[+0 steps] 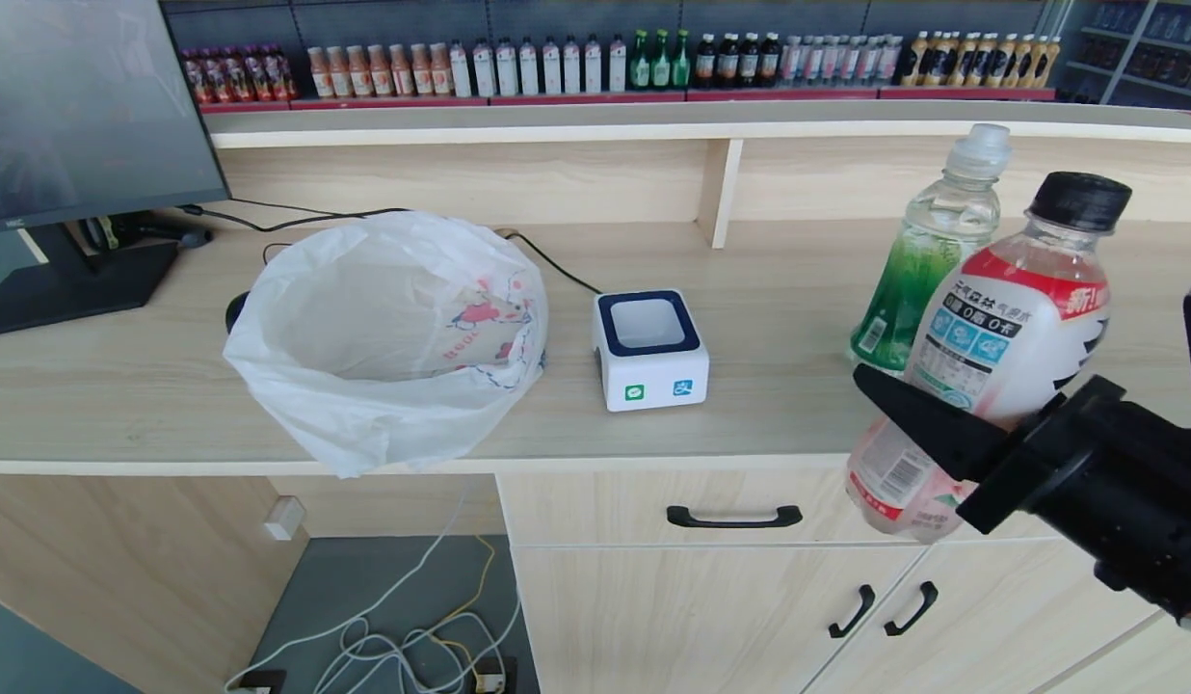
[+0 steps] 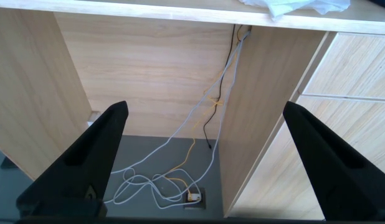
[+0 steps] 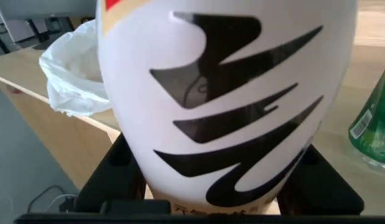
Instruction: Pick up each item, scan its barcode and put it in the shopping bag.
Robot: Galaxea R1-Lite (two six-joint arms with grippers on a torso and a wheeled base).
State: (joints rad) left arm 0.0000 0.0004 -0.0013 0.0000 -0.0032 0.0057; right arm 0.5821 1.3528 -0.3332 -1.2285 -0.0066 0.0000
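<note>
Tilting, the pink bottle (image 1: pixel 1015 318) sits inside right tool (image 1: pixel 947 414).

Bag mouth: the shopping bag (image 1: pixel 393 337) stood open upward, a wide way in from above.
Scanner top: the scanner (image 1: pixel 650 349) sat just beside the bag, its window open to approach from above.
Mid counter: bare counter (image 1: pixel 788 328) lay between the scanner and the green bottle (image 1: pixel 928 255).
Right end: the pink bottle (image 1: pixel 1000 337) hung close to the green bottle, so room there was tight.
Left end: the monitor (image 1: pixel 85 106) blocked it.
</note>
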